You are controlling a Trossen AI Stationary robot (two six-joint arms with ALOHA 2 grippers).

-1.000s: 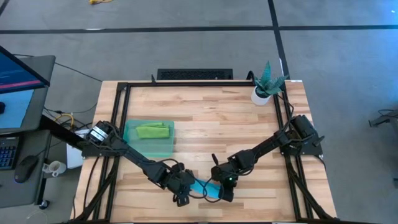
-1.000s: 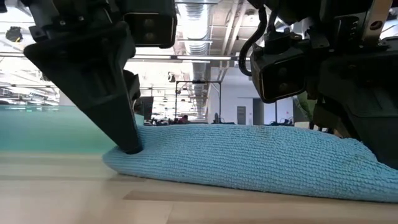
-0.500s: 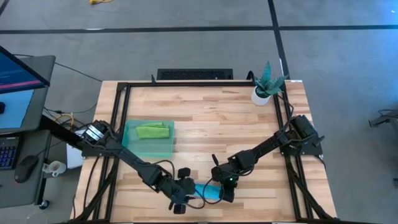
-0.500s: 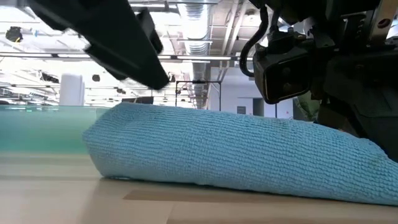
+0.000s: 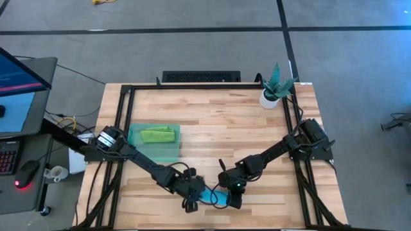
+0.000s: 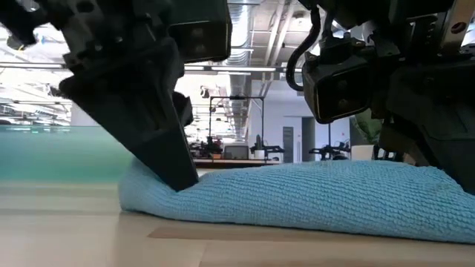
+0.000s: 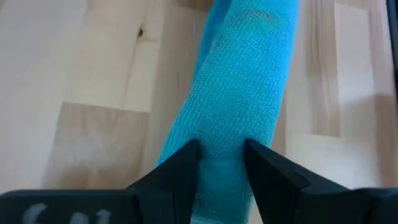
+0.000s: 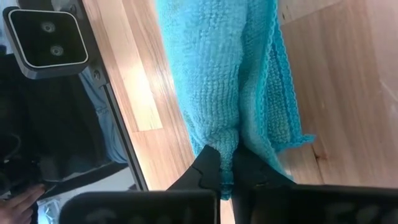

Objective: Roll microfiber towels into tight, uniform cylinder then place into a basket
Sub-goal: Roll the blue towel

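Nearest to us, at the front edge of the wooden table (image 5: 218,128), lies the blue towel (image 6: 312,193), already rolled into a loose, low cylinder that runs between our two grippers. Our left gripper (image 7: 221,158) has its fingers spread partway around one end of the roll, pinching the cloth between them so that it dents under the tips. Our right gripper (image 8: 225,163) has its fingers pressed almost together, nipping a thin fold at the other end, where a loose hemmed flap hangs out beside the roll. We judge the step in hand to be tightening and lifting this roll, and to do it well we should keep both grips level, draw the ends gently apart to hold the cylinder taut, and tuck that stray flap before carrying, since it could let the roll unwind. Farther back, toward the left side of the table, sits the teal basket (image 5: 168,153), well apart from the blue towel, with the green towel (image 5: 157,135) already lying inside it near the far wall. We should set the blue roll in the free part beside it. Farthest off, a potted plant (image 5: 276,86) stands at the far right corner.
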